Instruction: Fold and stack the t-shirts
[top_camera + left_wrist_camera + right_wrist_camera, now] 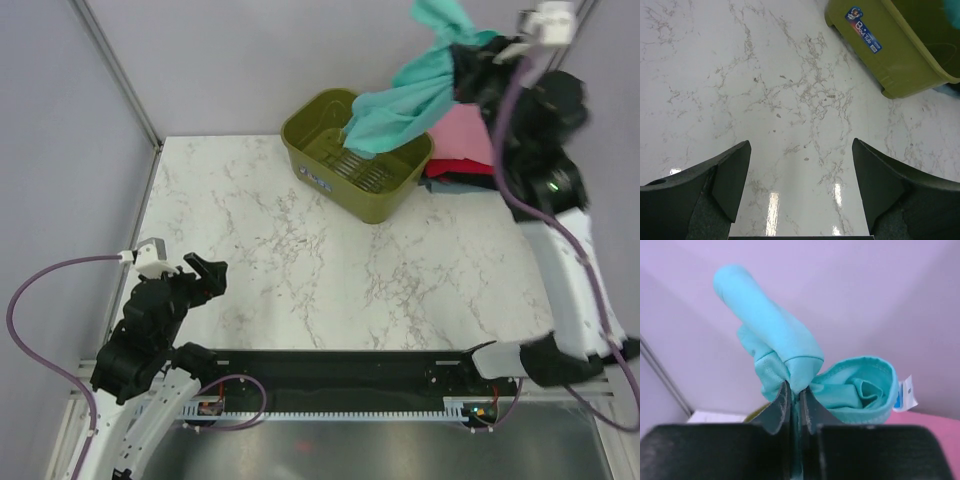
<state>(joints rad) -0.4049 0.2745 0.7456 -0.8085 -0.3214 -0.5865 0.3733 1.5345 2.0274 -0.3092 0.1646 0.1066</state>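
Observation:
My right gripper (pixel 458 58) is raised high at the back right and is shut on the teal t-shirt (pixel 400 100), which hangs down over the olive-green basket (pixel 355 155). In the right wrist view the fingers (pixel 782 402) pinch a bunched fold of the teal t-shirt (pixel 790 350). A stack of folded t-shirts (pixel 462 150), pink on top with red and dark ones under it, lies right of the basket. My left gripper (pixel 205 278) is open and empty, well above the near left of the table; it also shows in the left wrist view (pixel 800 170).
The marble table (pixel 300 260) runs from the basket forward to the black rail at the near edge. The basket's labelled wall shows in the left wrist view (pixel 880 50). Grey walls and a metal post enclose the back and left.

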